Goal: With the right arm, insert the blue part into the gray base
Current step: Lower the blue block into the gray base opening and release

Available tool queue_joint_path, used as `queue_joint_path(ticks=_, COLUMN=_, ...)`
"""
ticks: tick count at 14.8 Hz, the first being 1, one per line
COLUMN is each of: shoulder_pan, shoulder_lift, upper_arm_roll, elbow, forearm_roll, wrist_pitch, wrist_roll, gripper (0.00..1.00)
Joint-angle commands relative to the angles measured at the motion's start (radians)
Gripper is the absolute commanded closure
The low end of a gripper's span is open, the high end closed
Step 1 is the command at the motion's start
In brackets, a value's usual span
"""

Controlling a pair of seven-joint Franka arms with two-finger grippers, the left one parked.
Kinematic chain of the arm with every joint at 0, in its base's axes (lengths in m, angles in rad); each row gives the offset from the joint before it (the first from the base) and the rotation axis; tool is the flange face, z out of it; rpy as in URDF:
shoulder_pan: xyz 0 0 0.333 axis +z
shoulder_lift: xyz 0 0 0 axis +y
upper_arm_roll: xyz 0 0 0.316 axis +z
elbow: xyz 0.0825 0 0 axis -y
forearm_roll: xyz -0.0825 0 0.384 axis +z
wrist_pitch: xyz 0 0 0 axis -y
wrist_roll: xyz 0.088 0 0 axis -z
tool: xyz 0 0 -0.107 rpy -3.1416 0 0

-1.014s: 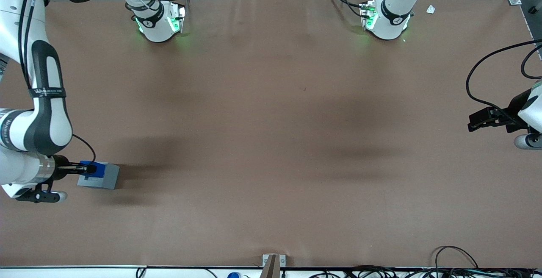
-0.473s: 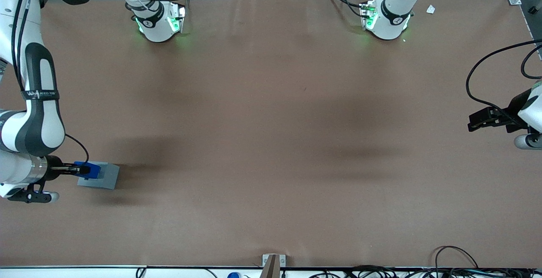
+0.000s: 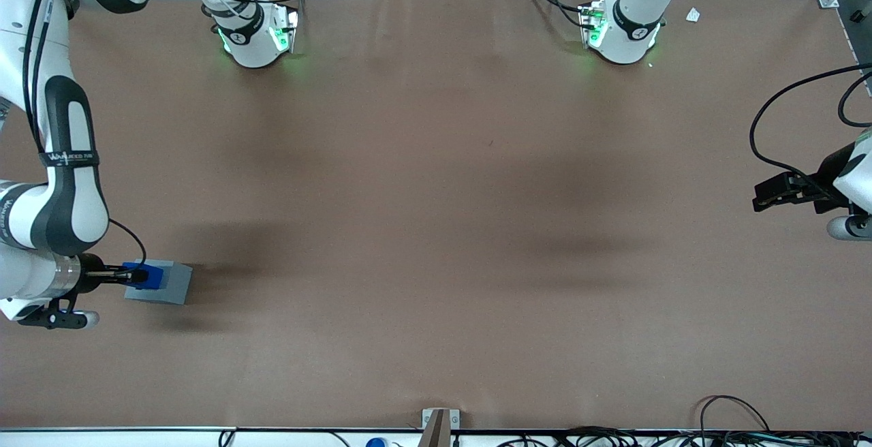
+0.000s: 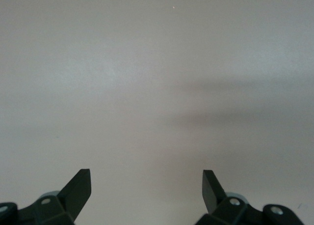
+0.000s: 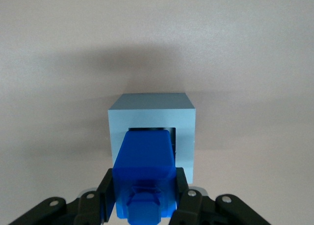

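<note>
The right arm (image 3: 68, 181) holds its gripper (image 3: 139, 274) over the gray base (image 3: 170, 283) at the working arm's end of the brown table (image 3: 436, 229), fingers (image 5: 109, 185) clamped on either flank of the blue part (image 5: 144, 173). The part's long axis runs in line with the fingers, its lower end pointing into the base's square recess (image 5: 172, 139) and partly covering the opening. Its notched end faces the wrist.

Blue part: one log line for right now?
gripper shut on blue part | part over gray base recess, lower end entering | not seated
</note>
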Motion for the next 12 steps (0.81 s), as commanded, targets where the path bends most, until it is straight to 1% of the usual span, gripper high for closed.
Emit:
queue_joint_path(ticks=1, shoulder_pan=-0.022, shoulder_lift=0.023, upper_arm_roll=0.014, elbow=0.025, forearm_roll=-0.003, wrist_pitch=-0.001, wrist_roll=-0.008, gripper=1.00)
queue_joint_path(ticks=7, shoulder_pan=-0.026, shoulder_lift=0.032, upper_arm_roll=0.014, elbow=0.031, forearm_roll=-0.003, wrist_pitch=0.007, wrist_roll=-0.005, gripper=1.00)
queue_joint_path(ticks=8, shoulder_pan=-0.026, shoulder_lift=0.032, upper_arm_roll=0.014, elbow=0.031, forearm_roll=-0.003, wrist_pitch=0.021, wrist_roll=-0.003, gripper=0.95)
queue_joint_path(ticks=10, shoulder_pan=-0.022, shoulder_lift=0.040, upper_arm_roll=0.013, elbow=0.029, forearm_roll=-0.005, wrist_pitch=0.036, wrist_roll=-0.003, gripper=0.52)
queue_joint_path(ticks=12, shoulder_pan=-0.022, shoulder_lift=0.040, upper_arm_roll=0.013, elbow=0.026, forearm_roll=-0.005, wrist_pitch=0.038, wrist_roll=-0.005, gripper=0.00)
